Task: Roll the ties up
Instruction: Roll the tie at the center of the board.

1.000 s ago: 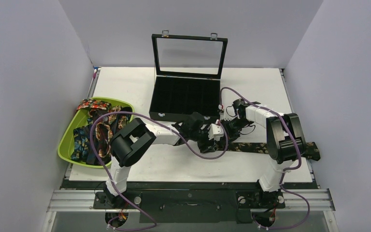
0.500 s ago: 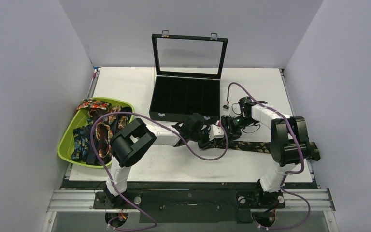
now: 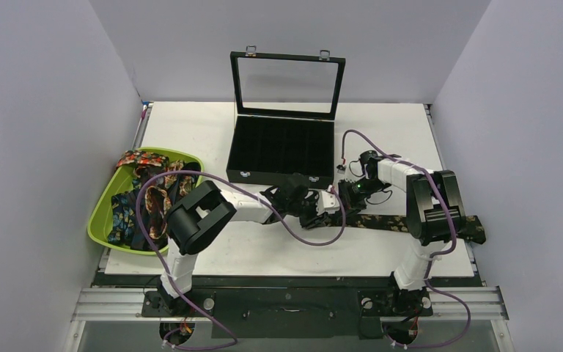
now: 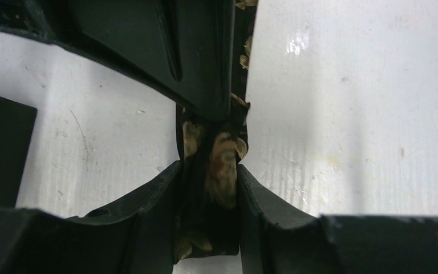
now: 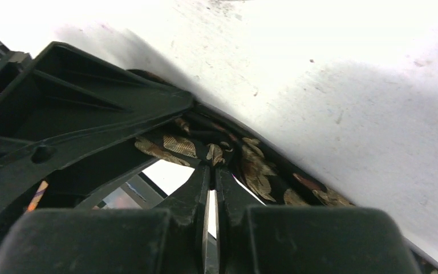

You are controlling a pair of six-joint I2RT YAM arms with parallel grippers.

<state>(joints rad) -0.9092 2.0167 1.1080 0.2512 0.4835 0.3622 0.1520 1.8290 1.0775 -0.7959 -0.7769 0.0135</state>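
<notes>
A dark tie (image 3: 410, 224) with tan-gold florals lies flat along the scuffed white bench (image 3: 190, 132), its bunched end between the left fingers (image 4: 154, 194). The right fingers (image 5: 191, 197), nearly together, meet its fold; whether they grip it is unclear. Crumpled printed ties (image 3: 150, 194) fill a green tray (image 3: 106, 209).

- Left gripper (image 3: 332, 206): still in mid-frame, near the black box (image 3: 278, 174).
- Right gripper (image 3: 346, 196): still close beside the left one at the end of the tie (image 3: 381, 221).
- Right elbow (image 3: 429, 213): swung right half a second ago, now back left.
- Purple cable (image 3: 348, 134) loop above the right wrist: risen since a second ago, then dipped a little.
- Green light (image 3: 357, 187): newly showing on the right wrist.
</notes>
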